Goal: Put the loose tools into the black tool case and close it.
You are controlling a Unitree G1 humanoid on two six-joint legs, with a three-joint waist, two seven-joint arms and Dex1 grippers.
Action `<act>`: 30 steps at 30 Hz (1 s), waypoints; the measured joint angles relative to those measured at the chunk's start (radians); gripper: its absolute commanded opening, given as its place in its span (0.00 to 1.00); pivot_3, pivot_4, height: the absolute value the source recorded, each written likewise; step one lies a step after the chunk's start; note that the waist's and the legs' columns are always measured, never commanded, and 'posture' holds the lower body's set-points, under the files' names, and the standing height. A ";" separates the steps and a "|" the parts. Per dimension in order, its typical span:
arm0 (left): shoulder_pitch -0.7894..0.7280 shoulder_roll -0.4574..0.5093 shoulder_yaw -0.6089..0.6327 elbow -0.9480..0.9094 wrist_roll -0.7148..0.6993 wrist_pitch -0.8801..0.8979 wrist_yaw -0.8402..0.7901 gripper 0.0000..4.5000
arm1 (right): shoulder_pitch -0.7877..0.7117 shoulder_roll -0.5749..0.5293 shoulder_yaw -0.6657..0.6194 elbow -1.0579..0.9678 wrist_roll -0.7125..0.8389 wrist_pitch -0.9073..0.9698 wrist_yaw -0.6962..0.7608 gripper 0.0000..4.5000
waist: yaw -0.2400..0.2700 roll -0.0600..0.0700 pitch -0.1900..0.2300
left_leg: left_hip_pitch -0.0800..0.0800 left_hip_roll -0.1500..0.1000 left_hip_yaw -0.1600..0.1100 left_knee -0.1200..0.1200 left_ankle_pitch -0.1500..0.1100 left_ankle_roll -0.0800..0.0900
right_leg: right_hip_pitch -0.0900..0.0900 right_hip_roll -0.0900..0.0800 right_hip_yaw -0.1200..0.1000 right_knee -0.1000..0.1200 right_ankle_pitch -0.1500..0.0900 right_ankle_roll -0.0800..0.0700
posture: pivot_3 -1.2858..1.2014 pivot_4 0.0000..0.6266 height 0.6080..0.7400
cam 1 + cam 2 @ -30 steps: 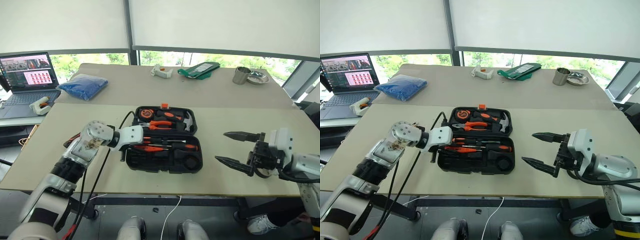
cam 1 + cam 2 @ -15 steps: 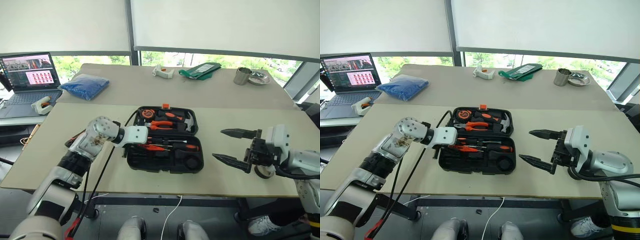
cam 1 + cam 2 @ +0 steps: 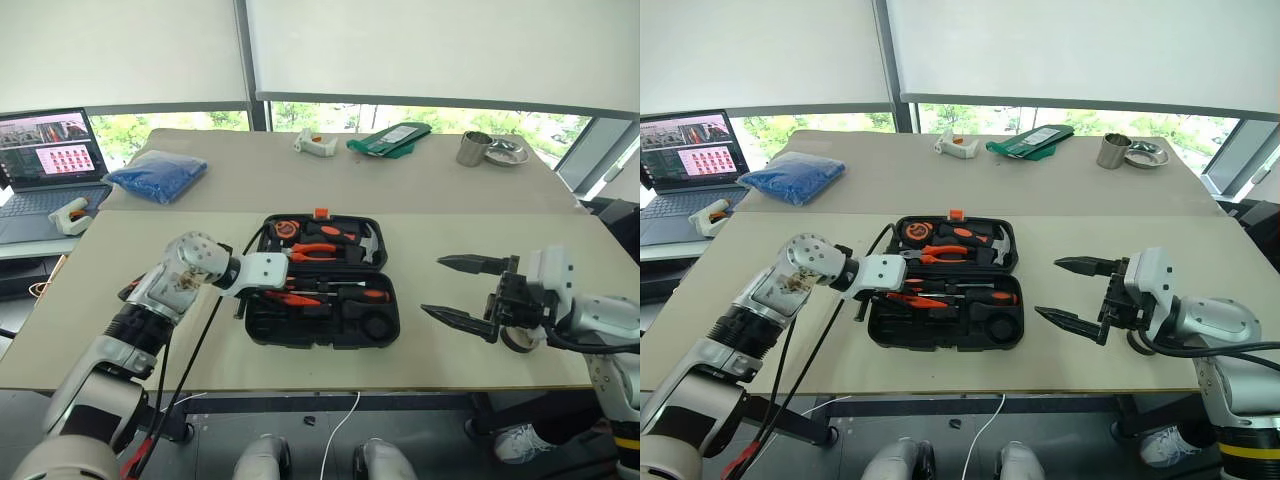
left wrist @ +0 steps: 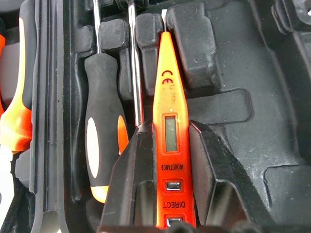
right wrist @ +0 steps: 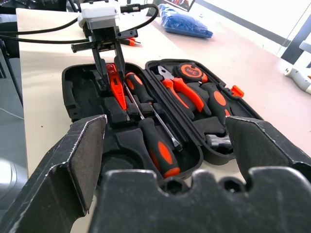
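The black tool case [image 3: 322, 282] lies open in the middle of the near table [image 3: 480, 345]. 2 screwdrivers [image 3: 335, 292] already lie in its front half. The pliers [image 3: 322, 251], hammer and tape measure sit in the back half.

The left gripper [image 4: 165, 145] is low over the front half. Its 2 fingers are closed on the slim orange tester [image 4: 168, 121], with the tip pointing into a slot. The right gripper [image 3: 470, 292] waits beside the case, well apart from it. Its fingers are wide apart and hold nothing.

What could go wrong? I think the tester could land on the ridge beside its slot. Then it would stick up, and the lid could not shut. It might also bump the screwdriver shaft just beside it.

Since a second ago, almost nothing has changed. Both grippers sit where they were, and the left one grips the tester as before. The whole picture has only shifted a little.
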 measured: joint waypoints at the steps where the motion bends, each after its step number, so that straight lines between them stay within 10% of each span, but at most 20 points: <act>1: 0.003 0.000 0.005 0.003 -0.005 -0.001 -0.003 0.11 | 0.000 0.000 0.001 0.000 0.000 0.000 0.000 1.00 | -0.001 0.000 0.000 | 0.000 0.000 0.000 0.000 0.000 0.000 | 0.000 0.000 0.000 0.000 0.000 0.000 | 0.52 0.24 1.00; 3: 0.011 -0.003 0.018 0.006 -0.015 0.003 -0.009 0.11 | -0.002 0.000 0.005 0.000 0.000 0.001 -0.002 1.00 | -0.002 0.001 0.000 | 0.000 0.000 0.000 0.000 0.000 0.000 | 0.000 0.000 0.000 0.000 0.000 0.001 | 0.52 0.24 1.00; 11: 0.021 -0.033 0.084 0.074 -0.078 -0.068 -0.027 0.75 | -0.032 0.000 0.018 -0.001 0.000 0.027 -0.009 1.00 | 0.002 0.001 -0.001 | 0.000 0.000 0.000 0.000 0.000 0.000 | 0.000 -0.001 0.000 0.000 0.001 0.002 | 0.52 0.24 1.00; 21: 0.054 -0.036 0.182 0.100 -0.236 -0.043 -0.115 0.75 | -0.037 0.001 0.023 0.014 0.000 0.027 -0.001 1.00 | 0.012 0.000 0.000 | -0.003 -0.001 0.000 0.001 0.000 0.000 | -0.001 -0.001 0.000 0.000 0.001 0.002 | 0.52 0.24 1.00; 30: 0.065 -0.085 0.225 0.098 -0.268 -0.015 -0.060 0.06 | -0.023 0.013 0.023 0.020 -0.002 0.025 0.000 1.00 | 0.014 0.000 0.000 | -0.003 -0.001 0.000 0.002 0.000 0.001 | -0.001 -0.002 -0.001 0.000 0.002 0.004 | 0.52 0.24 1.00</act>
